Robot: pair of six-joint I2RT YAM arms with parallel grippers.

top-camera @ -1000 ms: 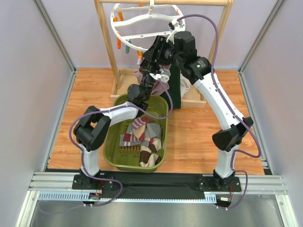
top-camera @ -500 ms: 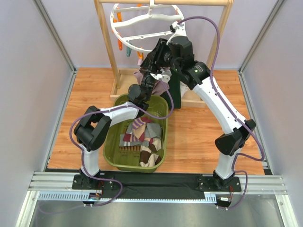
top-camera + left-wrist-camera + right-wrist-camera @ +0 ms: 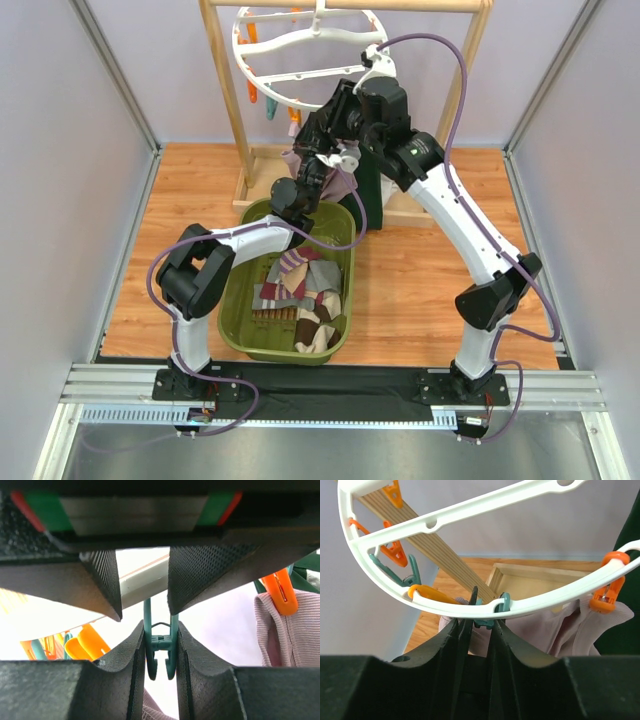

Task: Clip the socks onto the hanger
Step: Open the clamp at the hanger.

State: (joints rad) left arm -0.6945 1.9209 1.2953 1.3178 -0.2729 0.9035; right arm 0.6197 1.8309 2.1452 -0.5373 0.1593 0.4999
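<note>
The white ring hanger (image 3: 300,75) (image 3: 470,510) hangs from the wooden rail. Under its rim dangles a teal clip (image 3: 160,642) (image 3: 487,622), and my left gripper (image 3: 318,150) (image 3: 159,630) is shut on it, pads pressing both legs. My right gripper (image 3: 325,125) (image 3: 476,622) reaches in from the other side. Its jaws stand narrow on either side of the same clip, with a strip of light left beside the clip. A lilac sock (image 3: 285,635) (image 3: 540,625) hangs from an orange clip (image 3: 281,592) (image 3: 605,597). More socks (image 3: 300,285) lie in the basket.
The olive basket (image 3: 232,310) sits in front of the rack. A wooden rack post (image 3: 228,90) rises at the left, and its base frame (image 3: 415,205) lies on the floor. A dark green sock (image 3: 368,195) hangs beside the right arm. Several orange and teal clips (image 3: 395,552) dangle round the ring.
My right gripper's jaws have narrowed round the teal clip, and that wrist has shifted slightly left. The hanger ring has swung a little. The left gripper has kept its hold.
</note>
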